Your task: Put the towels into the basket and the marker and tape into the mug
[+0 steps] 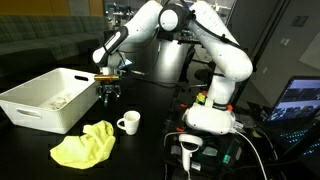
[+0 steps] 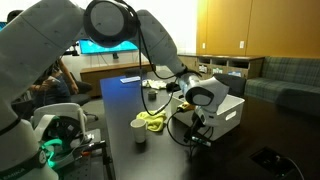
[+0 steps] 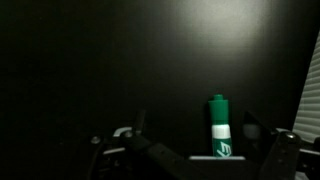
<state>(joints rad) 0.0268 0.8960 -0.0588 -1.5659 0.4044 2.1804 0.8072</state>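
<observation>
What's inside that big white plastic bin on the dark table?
Inside the large white rectangular plastic basket, a pale crumpled lump shows in an exterior view; it is probably a cream cloth. The near wall hides the rest of the basket's floor.

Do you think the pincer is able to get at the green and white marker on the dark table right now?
Likely yes: the open pincer hovers over the green and white marker, which the wrist view shows between its jaws, with the white basket's wall close by.
</observation>
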